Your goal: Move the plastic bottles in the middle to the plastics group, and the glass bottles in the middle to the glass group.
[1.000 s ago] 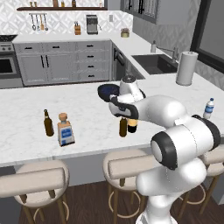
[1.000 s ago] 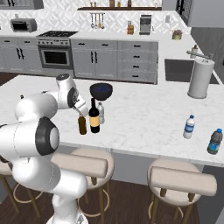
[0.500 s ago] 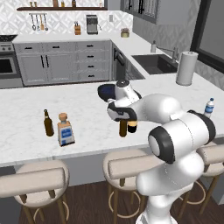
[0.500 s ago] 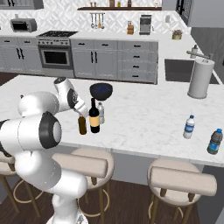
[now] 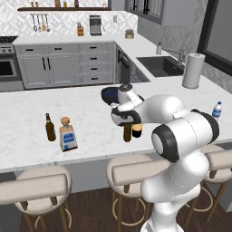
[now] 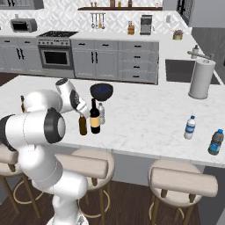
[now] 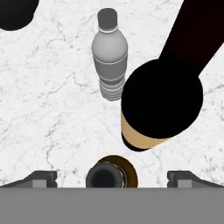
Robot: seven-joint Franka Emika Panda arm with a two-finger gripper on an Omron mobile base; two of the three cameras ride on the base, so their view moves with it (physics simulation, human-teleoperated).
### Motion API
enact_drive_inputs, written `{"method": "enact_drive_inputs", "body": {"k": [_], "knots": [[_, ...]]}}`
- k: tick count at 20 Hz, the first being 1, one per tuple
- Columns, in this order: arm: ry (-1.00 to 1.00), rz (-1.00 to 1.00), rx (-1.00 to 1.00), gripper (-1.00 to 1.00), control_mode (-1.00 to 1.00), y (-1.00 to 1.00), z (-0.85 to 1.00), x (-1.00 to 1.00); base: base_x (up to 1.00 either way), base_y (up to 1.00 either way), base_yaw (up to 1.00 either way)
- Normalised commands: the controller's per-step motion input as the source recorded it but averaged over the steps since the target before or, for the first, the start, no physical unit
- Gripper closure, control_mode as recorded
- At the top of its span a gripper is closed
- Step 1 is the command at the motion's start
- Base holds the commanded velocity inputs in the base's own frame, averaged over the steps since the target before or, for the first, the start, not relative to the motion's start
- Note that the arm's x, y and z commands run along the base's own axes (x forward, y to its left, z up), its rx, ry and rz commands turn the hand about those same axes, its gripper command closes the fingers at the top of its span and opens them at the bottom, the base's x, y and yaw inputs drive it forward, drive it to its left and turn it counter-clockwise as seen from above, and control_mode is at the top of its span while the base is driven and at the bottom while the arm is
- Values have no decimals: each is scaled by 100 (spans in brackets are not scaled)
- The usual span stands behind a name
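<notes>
The amber beer bottle (image 7: pixel 111 174) stood upright on the white marble counter (image 6: pixel 145 114), its open mouth centred below our gripper (image 7: pixel 111 177). Our jaws were spread wide, one finger tip to each side of the bottle, neither touching it. Just beside it stood the dark wine bottle (image 6: pixel 94 117) with its cream label, and near that the pale plastic bottle (image 7: pixel 110 56). A dark bowl (image 6: pixel 101 91) sat behind them. Well apart, to our left, we saw a brown beer bottle (image 5: pixel 50 128) beside a square blue-labelled bottle (image 5: pixel 67 134); far right, a clear water bottle (image 6: pixel 189 127).
</notes>
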Motion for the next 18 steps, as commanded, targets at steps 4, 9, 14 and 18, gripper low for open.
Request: {"method": "enact_drive_inputs", "body": {"k": [4,9,14,18], "knots": [[0,0,-6,-100,-100,0,-13,11,0,0,0],[0,0,-6,100,-100,-1,-13,3,0,0,0],[0,0,-4,100,-100,-6,-18,-8,0,0,0],[0,0,-1,100,-100,-9,-21,-27,0,0,0]]}}
